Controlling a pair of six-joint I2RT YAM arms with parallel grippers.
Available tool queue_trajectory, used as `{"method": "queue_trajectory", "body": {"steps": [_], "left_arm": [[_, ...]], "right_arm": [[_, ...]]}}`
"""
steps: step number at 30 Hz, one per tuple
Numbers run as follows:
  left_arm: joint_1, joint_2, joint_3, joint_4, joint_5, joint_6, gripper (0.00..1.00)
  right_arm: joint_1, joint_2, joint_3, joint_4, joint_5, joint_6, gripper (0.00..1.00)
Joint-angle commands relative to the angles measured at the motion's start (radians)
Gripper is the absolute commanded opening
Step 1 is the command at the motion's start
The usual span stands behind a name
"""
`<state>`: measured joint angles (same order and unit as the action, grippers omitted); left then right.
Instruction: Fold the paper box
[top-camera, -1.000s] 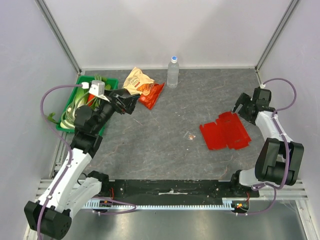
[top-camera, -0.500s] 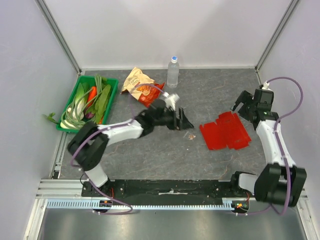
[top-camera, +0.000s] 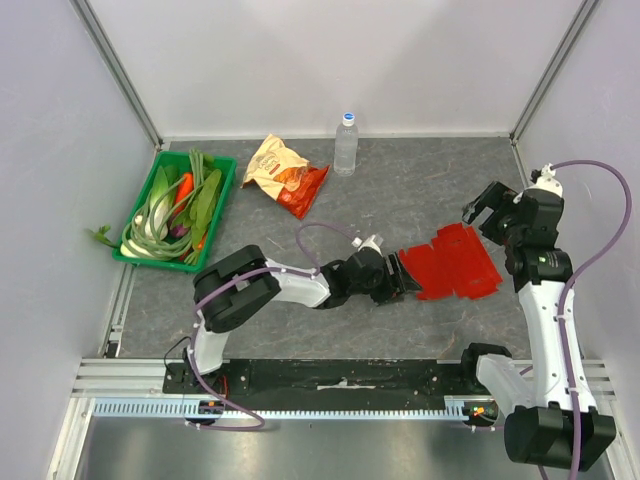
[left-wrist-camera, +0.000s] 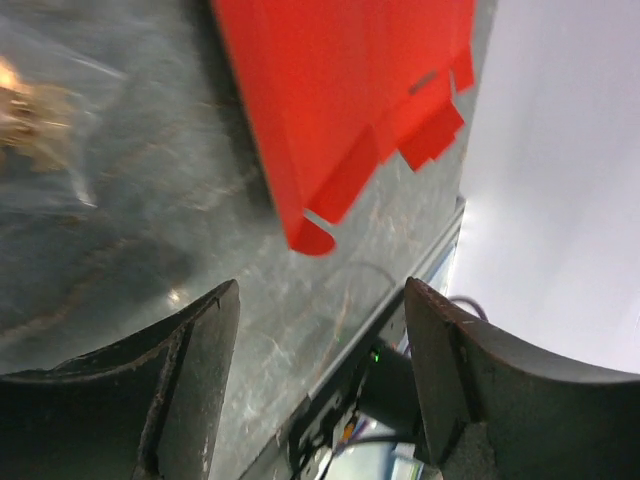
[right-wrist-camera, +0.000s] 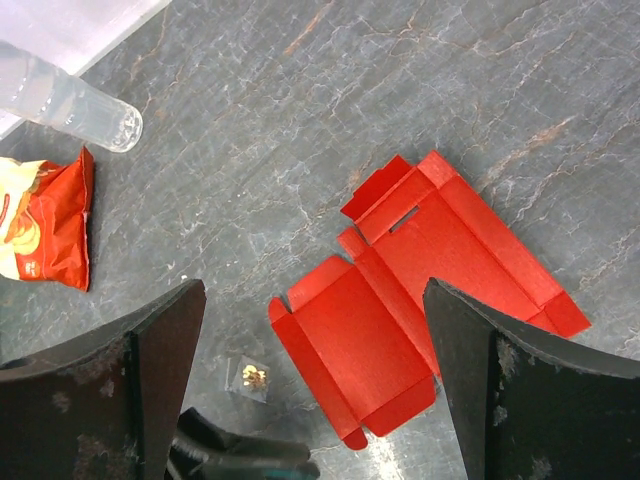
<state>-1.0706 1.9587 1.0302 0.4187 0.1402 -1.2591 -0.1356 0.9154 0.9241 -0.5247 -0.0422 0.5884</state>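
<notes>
Both left gripper (top-camera: 401, 276) and right gripper (top-camera: 481, 208) gape wide; only the right wrist sees the whole paper box (right-wrist-camera: 415, 300)

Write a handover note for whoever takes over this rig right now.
Left gripper: open, empty, low at the left edge of the paper box; contact unclear.
Right gripper: open, empty, held above the box.
Box: flat and unfolded on the table, right of centre.
Done: nothing folded; both arms are at the box.
Left: grasp the flaps, fold along the creases, close the box.
</notes>
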Motion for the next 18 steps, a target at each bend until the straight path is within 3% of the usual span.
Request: {"method": "queue_trajectory", "body": {"steps": [1, 6, 11, 14, 17, 18], "left_arm": [[-0.012, 0.057, 0.001, 0.126, -0.21, -0.213, 0.73], [-0.019, 0.136, 0.019, 0.277, -0.327, -0.187, 0.67], [-0.023, 0.265, 0.047, 0.382, -0.367, -0.27, 0.58], [-0.025, 0.296, 0.071, 0.407, -0.402, -0.224, 0.47], [-0.012, 0.304, 0.122, 0.393, -0.374, -0.126, 0.19], [-0.009, 0.301, 0.146, 0.391, -0.355, -0.096, 0.16]], "right_arm": [[-0.001, -0.042, 0.041, -0.011, -0.007, 0.002, 0.98], [-0.001, -0.058, 0.039, -0.009, -0.002, -0.016, 0.98], [-0.001, -0.041, 0.024, 0.002, -0.01, -0.033, 0.98], [-0.001, -0.044, 0.021, 0.0, -0.01, -0.041, 0.98], [-0.001, -0.044, 0.018, 0.003, -0.015, -0.051, 0.98], [-0.001, -0.043, 0.018, 0.003, -0.016, -0.056, 0.98]]}}
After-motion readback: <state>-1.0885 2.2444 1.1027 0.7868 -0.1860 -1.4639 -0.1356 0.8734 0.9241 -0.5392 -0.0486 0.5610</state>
